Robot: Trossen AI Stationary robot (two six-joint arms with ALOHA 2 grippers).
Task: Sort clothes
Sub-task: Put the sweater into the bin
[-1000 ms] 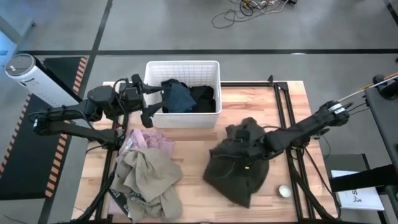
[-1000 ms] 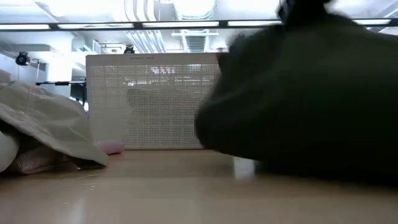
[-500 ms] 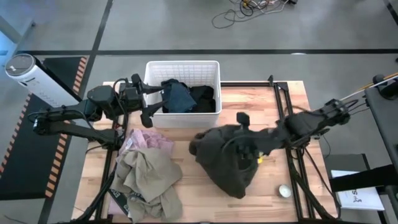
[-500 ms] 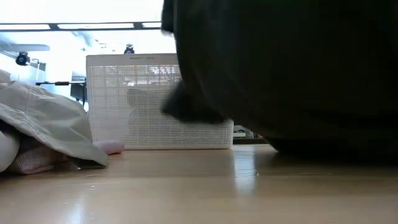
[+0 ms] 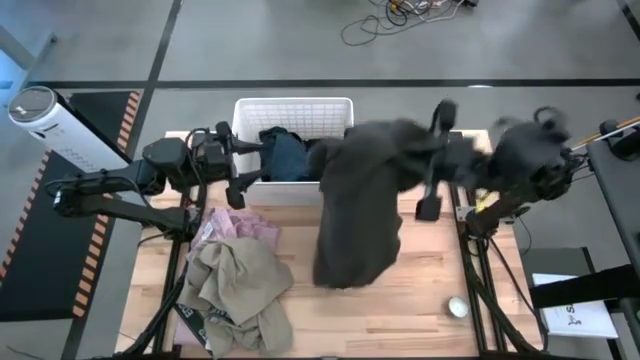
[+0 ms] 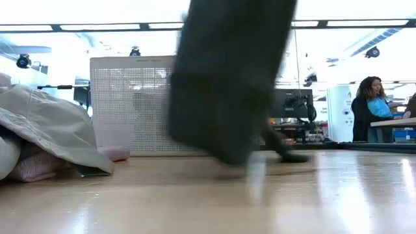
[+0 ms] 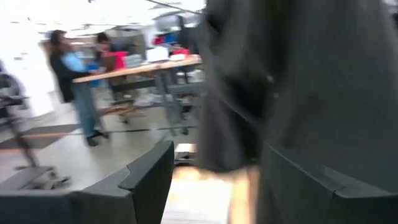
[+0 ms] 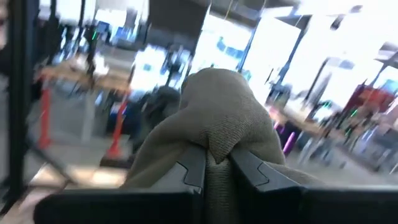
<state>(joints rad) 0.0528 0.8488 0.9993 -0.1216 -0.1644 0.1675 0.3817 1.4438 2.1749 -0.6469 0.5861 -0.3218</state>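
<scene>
My right gripper (image 5: pixel 420 160) is raised near the bin's right side and is shut on a dark olive garment (image 5: pixel 358 200). The garment hangs as a long dark mass in the low view (image 6: pixel 227 78). My left gripper (image 5: pixel 238 163) is open and empty over the left wall of the white bin (image 5: pixel 295 104). A dark teal-blue garment (image 5: pixel 285 155) and a black one (image 5: pixel 330 152) lie in the bin. A khaki-tan garment (image 5: pixel 235 280) lies on a pale pink one (image 5: pixel 245 226) at the table's left front. My right gripper pinches a bunched fold of the olive garment (image 8: pixel 214 134) between its two fingers (image 8: pixel 194 169). The fabric bulges out past the fingertips. The fingers come roughly level from the table's right. The rest hangs slack below, its lower end (image 6: pixel 231 153) off the table.
A small round white object (image 5: pixel 457 307) lies near the table's front right corner. Black frame rails (image 5: pixel 462 250) run along the table's right side. People stand at desks in the room behind (image 6: pixel 370 104).
My right gripper has gone up and toward the table's far edge and the bin, still shut on the olive garment. The garment has come off the table, where it lay heaped, and now hangs stretched out below the gripper beside the bin.
</scene>
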